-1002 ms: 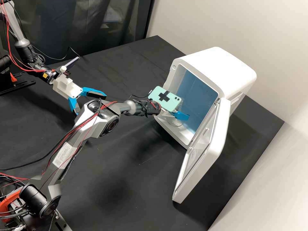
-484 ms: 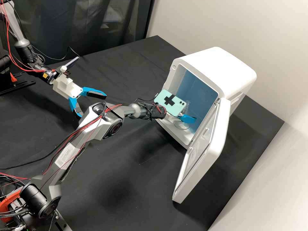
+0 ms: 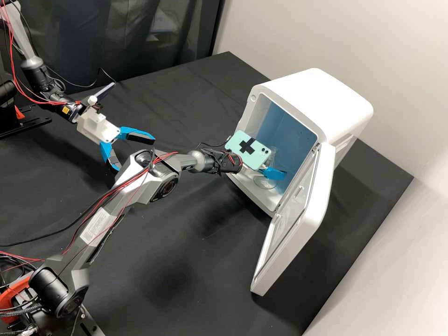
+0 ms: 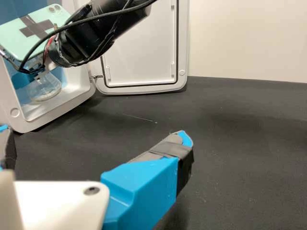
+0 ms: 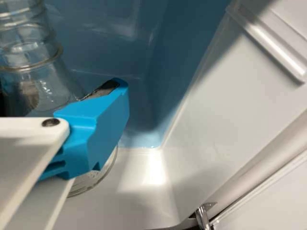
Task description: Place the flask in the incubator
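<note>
The black surface (image 3: 186, 242) takes up most of the high view. At right centre stands the white incubator (image 3: 326, 105), blue inside, with its door (image 3: 291, 224) swung wide toward the lower right. The right arm (image 3: 149, 177) runs from the lower left corner up to the incubator's mouth. The right jaws are inside the chamber, closed on the flask (image 3: 264, 181). The right wrist view shows 1 blue finger (image 5: 93, 129) pressed against the glass, while the other finger is hidden. The left arm (image 3: 44, 86) hangs over the surface at the upper left, well apart from the incubator. The left jaws are spread open with nothing between them.

The step in hand looks like the set-down itself. The flask appears to rest on the white chamber floor, near the blue back wall. The next move calls for easing the right jaws apart. The arm would then draw straight back through the mouth, so that neither finger drags the neck or tips the glass.

The flask is clear glass and conical, with a broad base narrowing to a ringed neck. It stands upright, and no liquid is visible in it.
</note>
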